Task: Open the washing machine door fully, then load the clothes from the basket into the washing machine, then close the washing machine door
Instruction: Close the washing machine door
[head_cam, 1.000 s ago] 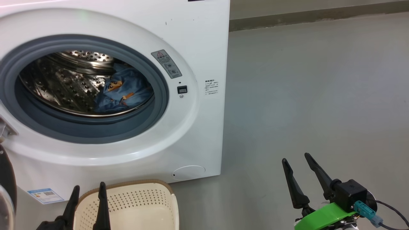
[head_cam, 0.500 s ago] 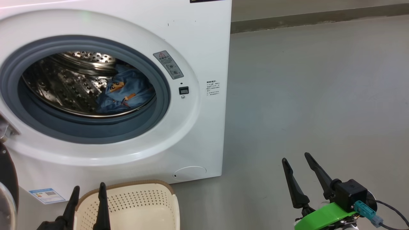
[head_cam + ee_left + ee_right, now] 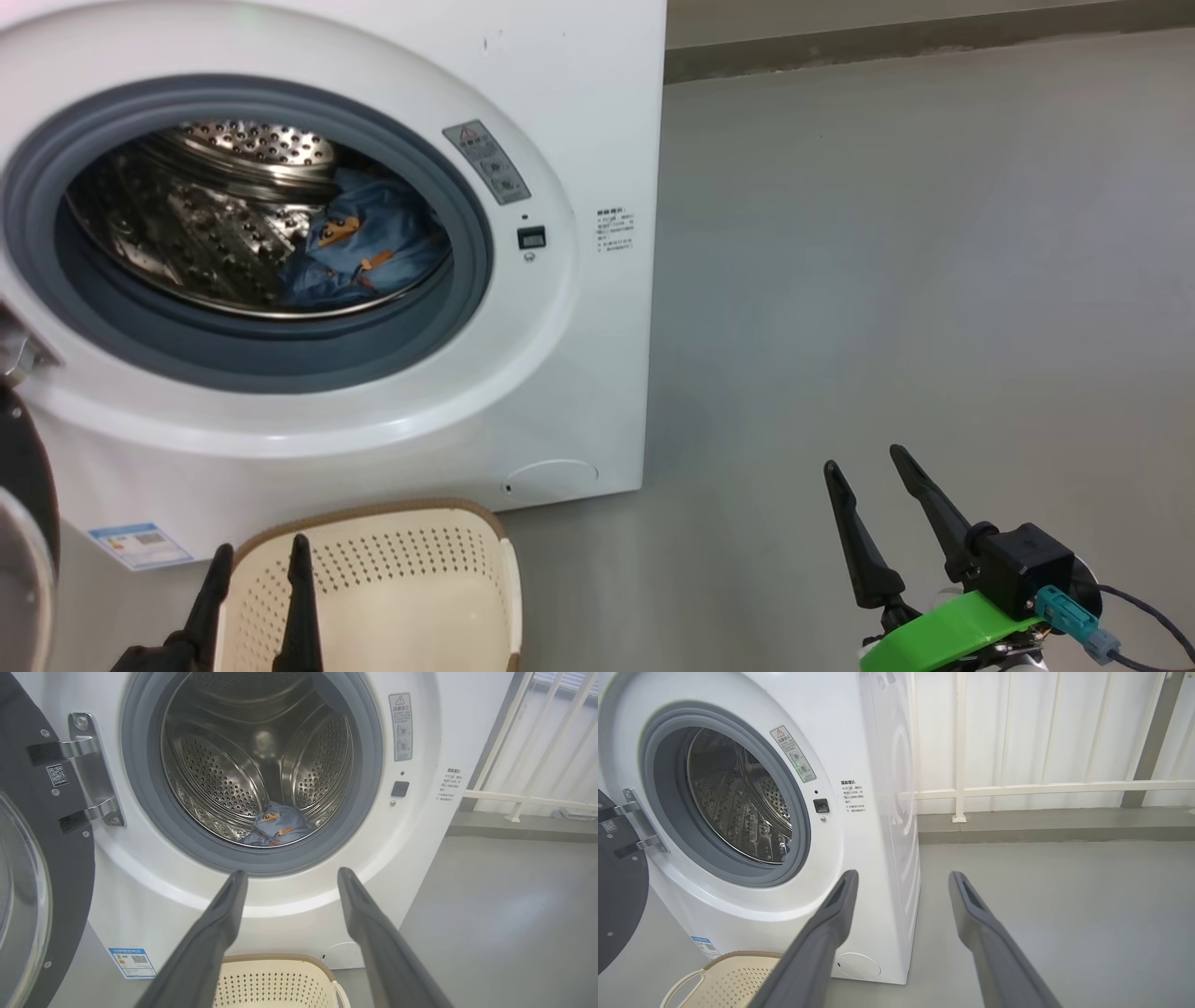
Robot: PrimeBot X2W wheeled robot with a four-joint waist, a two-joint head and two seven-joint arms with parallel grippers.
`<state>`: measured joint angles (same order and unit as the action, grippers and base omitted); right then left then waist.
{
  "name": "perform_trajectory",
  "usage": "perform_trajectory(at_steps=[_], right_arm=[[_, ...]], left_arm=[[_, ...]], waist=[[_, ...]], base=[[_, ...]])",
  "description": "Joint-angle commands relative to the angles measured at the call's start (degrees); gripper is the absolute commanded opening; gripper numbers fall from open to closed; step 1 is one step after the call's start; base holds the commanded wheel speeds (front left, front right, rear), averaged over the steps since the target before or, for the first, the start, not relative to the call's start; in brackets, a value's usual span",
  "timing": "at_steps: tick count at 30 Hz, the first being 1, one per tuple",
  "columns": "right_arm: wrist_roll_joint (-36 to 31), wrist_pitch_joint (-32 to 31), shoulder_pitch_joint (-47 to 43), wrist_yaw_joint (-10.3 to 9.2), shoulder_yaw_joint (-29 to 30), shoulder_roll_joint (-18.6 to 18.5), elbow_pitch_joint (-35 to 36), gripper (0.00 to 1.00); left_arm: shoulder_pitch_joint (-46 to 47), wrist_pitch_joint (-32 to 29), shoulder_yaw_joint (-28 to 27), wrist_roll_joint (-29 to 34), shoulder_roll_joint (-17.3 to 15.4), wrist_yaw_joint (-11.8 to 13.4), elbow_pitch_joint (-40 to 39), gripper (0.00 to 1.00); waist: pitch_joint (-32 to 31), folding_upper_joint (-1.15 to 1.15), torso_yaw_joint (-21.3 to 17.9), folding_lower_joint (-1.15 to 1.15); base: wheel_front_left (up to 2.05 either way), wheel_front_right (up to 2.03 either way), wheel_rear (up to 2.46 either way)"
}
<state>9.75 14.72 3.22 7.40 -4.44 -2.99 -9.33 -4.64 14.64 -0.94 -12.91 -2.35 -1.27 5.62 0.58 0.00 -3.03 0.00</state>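
The white washing machine (image 3: 579,84) stands at the left with its door (image 3: 23,467) swung out at the far left edge. Blue clothes (image 3: 364,243) lie low in the steel drum, also visible as clothes (image 3: 278,828) in the left wrist view. The cream basket (image 3: 411,560) sits on the floor before the machine; no garment shows in the part I see. My left gripper (image 3: 261,546) is open over the basket's near left side. My right gripper (image 3: 864,459) is open above bare floor to the right. In the wrist views the left gripper (image 3: 292,871) and right gripper (image 3: 903,873) hold nothing.
Grey floor (image 3: 887,280) stretches right of the machine. A white railing (image 3: 1017,786) and a low kerb (image 3: 1041,828) run behind. The door's metal hinge (image 3: 91,770) and black ring (image 3: 70,868) jut out at the left. A round hatch (image 3: 551,478) marks the machine's lower front.
The whole head picture has shifted a little, so the camera moved. Both grippers stay open, and the clothes, basket and door have not moved.
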Motion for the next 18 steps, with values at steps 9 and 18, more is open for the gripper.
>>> perform_trajectory(at_steps=[9, 18], right_arm=[[0.36, 0.28, 0.44, 0.09, -0.62, 0.11, 1.48, 1.00], [0.21, 0.28, 0.48, 0.09, -0.48, 0.11, 1.85, 1.00]], left_arm=[[2.43, 0.36, -2.57, 0.44, -0.53, 0.53, -1.77, 1.00], [2.45, 0.36, -2.59, 0.57, -0.53, 0.23, -2.63, 1.00]], waist=[[0.14, 0.00, 0.26, 0.00], [0.16, 0.00, 0.52, 0.00]], base=[[-1.94, 1.94, 0.00], [-0.96, 0.96, 0.00]])
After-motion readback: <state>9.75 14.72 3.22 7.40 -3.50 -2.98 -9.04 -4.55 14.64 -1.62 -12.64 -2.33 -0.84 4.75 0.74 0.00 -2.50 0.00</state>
